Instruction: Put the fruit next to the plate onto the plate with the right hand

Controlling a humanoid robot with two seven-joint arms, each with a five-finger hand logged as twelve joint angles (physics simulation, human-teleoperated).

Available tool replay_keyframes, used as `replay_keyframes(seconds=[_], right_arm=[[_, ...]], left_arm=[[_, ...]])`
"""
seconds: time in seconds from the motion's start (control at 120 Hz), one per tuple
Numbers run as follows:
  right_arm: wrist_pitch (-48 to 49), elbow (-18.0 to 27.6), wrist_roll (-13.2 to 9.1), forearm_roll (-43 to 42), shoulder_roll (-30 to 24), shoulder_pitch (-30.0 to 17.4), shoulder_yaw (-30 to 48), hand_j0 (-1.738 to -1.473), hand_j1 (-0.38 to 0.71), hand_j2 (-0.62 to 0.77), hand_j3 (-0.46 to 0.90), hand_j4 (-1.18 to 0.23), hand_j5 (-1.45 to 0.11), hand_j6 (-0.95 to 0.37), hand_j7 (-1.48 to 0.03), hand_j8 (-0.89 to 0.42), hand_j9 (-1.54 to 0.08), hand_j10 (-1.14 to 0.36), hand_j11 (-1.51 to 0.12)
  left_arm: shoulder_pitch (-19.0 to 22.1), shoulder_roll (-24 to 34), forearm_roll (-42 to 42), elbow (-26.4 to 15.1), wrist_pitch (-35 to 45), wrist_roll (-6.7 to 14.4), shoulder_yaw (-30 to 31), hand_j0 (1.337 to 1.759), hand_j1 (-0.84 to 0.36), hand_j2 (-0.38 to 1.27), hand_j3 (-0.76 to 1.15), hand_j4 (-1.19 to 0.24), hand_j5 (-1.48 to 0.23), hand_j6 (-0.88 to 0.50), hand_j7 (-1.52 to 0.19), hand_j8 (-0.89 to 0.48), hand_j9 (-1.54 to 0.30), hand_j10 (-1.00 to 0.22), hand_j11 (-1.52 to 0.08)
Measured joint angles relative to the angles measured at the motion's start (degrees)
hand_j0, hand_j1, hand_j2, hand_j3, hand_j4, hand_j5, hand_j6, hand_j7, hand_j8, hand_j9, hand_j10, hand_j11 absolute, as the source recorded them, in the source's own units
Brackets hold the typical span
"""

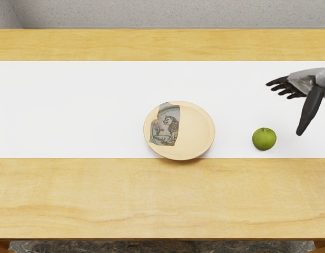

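Progress is nil so far — the green apple (264, 138) sits on the white runner (72, 105) at the plate's (196, 132) three o'clock, apart from it. Right hand (302, 87) hovers at the apple's one o'clock, fingers spread, holding nothing — reach, grasp and transfer all remain.

Simulated dining setting, rendered tabletop.
A wooden table (162, 195) with a white runner (72, 110) carries a decorated plate (196, 132), well apart from the right hand (302, 87); a speckled grey wall (162, 13) stands beyond, marbled floor (162, 246) below.
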Motion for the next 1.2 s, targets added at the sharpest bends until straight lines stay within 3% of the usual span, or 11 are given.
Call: replay_keyframes(seconds=[0.167, 0.308, 0.575, 0.925, 1.2], right_arm=[[0.4, -0.66, -0.02, 0.03, 0.68, 0.8, 0.05, -1.658, -0.33, 0.0, 0.0, -0.03, -0.02, -0.03, -0.02, -0.03, -0.02, -0.03, -0.02], [0.38, 3.99, -0.02, -0.6, 1.09, 2.25, -1.85, -1.658, -0.33, 0.0, 0.0, -0.03, -0.02, -0.03, -0.02, -0.03, -0.02, -0.02, -0.02], [-4.13, 10.27, -0.02, -17.64, 1.12, 4.77, -7.01, -1.658, -0.33, 0.0, 0.0, -0.03, -0.03, -0.03, -0.03, -0.03, -0.03, -0.03, -0.03], [-16.36, 10.31, -0.02, -25.98, 7.91, 4.22, -15.07, -1.658, -0.33, 0.0, 0.0, -0.03, -0.03, -0.03, -0.03, -0.03, -0.03, -0.03, -0.03], [-21.11, 8.27, -0.02, -28.59, 11.87, 0.27, -16.9, -1.658, -0.33, 0.0, 0.0, -0.03, -0.03, -0.03, -0.03, -0.03, -0.03, -0.02, -0.03]], left_arm=[[0.0, 0.0, 0.0, 0.0, 0.02, 0.0, 0.0, 1.658, 0.35, 0.0, 0.0, 0.0, 0.0, 0.0, 0.0, 0.0, 0.0, 0.0, 0.0], [0.0, 0.0, 0.0, 0.0, 0.02, 0.0, 0.01, 1.658, 0.35, 0.0, 0.0, 0.0, 0.0, 0.0, 0.0, 0.0, 0.0, 0.0, 0.0], [0.0, 0.0, 0.0, 0.0, 0.01, 0.0, 0.0, 1.658, 0.35, 0.0, 0.0, 0.0, 0.0, 0.0, 0.0, 0.0, 0.0, 0.0, 0.0], [0.0, 0.0, 0.0, 0.01, 0.01, 0.0, 0.01, 1.658, 0.35, 0.0, 0.0, 0.0, 0.0, 0.0, 0.0, 0.0, 0.0, 0.0, 0.0], [0.0, 0.0, 0.0, -0.01, 0.0, 0.0, 0.01, 1.658, 0.35, 0.0, 0.0, 0.0, 0.0, 0.0, 0.0, 0.0, 0.0, 0.0, 0.0]])
